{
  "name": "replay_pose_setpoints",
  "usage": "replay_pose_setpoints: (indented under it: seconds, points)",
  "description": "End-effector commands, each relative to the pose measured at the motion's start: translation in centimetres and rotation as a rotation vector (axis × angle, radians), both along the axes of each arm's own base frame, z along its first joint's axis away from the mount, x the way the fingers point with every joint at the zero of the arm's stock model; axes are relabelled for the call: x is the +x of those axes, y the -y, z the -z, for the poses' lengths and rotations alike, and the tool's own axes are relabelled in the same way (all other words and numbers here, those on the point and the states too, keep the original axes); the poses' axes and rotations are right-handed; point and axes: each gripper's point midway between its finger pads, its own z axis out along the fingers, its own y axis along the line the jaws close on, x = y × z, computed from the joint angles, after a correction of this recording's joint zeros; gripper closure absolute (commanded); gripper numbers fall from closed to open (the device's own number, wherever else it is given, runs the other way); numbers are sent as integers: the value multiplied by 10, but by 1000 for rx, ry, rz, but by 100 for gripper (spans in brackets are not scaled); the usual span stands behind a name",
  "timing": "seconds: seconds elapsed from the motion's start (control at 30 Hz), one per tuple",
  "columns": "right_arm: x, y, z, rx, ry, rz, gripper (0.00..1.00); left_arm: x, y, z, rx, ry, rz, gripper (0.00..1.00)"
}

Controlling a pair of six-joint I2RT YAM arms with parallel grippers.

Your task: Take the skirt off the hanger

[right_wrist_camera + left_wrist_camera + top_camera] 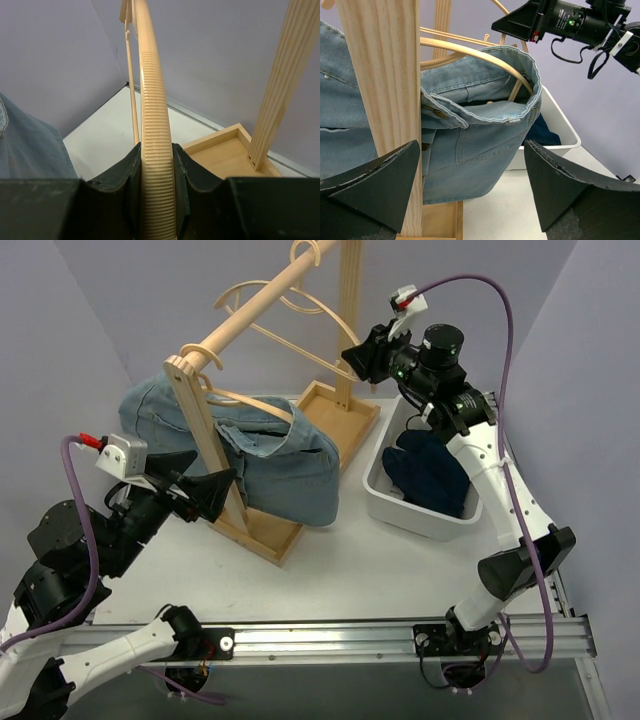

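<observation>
A blue denim skirt [290, 465] [470, 130] hangs on a pale wooden hanger [250, 400] [470, 50] whose arm runs through its waistband, close to the rack's left post [385, 75]. My left gripper [200, 480] [470, 145] stands wide open just short of the skirt's lower part, touching nothing, its left finger beside the post. My right gripper [355, 355] [157, 150] is shut on the ribbed arm of a second, bare hanger [152, 90] up by the rail, apart from the skirt. A denim edge [25, 150] shows at the left of the right wrist view.
The wooden rack has a slanting rail [260, 305], two upright posts and tray-like feet [340, 420]. A white bin [385, 505] [560, 125] holding a dark blue garment [430, 470] stands right of the rack, below my right arm.
</observation>
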Motion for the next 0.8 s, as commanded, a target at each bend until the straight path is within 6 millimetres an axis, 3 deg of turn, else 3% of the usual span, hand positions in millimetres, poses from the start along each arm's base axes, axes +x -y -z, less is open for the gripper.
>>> replay_pose_setpoints:
  seconds: [0.0, 0.13, 0.17, 0.3, 0.4, 0.47, 0.5, 0.57, 0.6, 0.63, 0.67, 0.7, 0.73, 0.77]
  points:
    - [-13, 15, -39, 43, 120, 14, 100, 0, 3, -13, -12, 20, 15, 6]
    - [-13, 16, -28, 28, 96, 14, 100, 1, 7, -12, -4, 13, 21, 6]
    - [-11, 17, -25, 23, 86, 22, 91, 1, 7, -13, -4, 13, 22, 6]
    - [-14, 20, -15, -8, 36, 32, 37, 2, 3, -15, 6, 17, 6, 6]
    - [-26, 22, -2, -25, -11, 61, 23, 7, -5, -12, 11, 2, -50, 6]
    - [-42, 19, -3, -22, -13, 61, 19, 14, -8, -2, 48, -37, -94, 6]
    - [-45, 18, 12, -29, -42, 70, 16, 18, -14, -2, 49, -51, -137, 6]
    - [-60, 18, 8, 20, -50, 60, 11, 23, -14, 6, 83, -77, -162, 6]
    - [-63, 18, 25, 21, -90, 58, 0, 24, -13, 8, 94, -78, -163, 6]
    - [-69, 17, 27, 41, -96, 40, 0, 24, -13, 8, 98, -77, -163, 6]
    - [-83, 20, 13, 74, -57, 29, 0, 24, -13, 9, 98, -77, -160, 6]
    - [-89, 21, 13, 90, -57, 23, 0, 23, -13, 9, 93, -78, -158, 6]
    - [-92, 22, 27, 80, -70, 21, 0, 22, -11, 8, 86, -74, -143, 6]
    - [-100, 31, 23, 77, -46, 51, 0, 21, -8, 8, 85, -74, -132, 6]
